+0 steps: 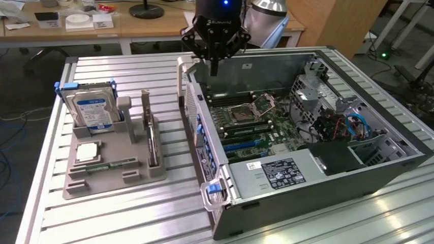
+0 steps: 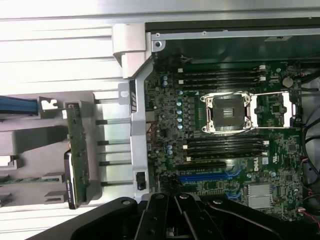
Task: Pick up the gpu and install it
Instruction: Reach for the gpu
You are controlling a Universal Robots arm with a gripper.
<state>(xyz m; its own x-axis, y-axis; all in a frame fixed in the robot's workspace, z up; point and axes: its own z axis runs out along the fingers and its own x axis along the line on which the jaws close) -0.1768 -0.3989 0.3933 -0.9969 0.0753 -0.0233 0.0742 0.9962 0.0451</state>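
While end effector (image 1: 213, 71) hangs closed over case (image 1: 326, 188) — gpu (image 1: 153, 145) apart, upright in holder (image 1: 109, 182).

The open computer case (image 1: 305, 198) sits just below the gripper (image 1: 213, 70); the hard drive (image 1: 93, 109) stands well away in a gray tray (image 1: 109, 183)
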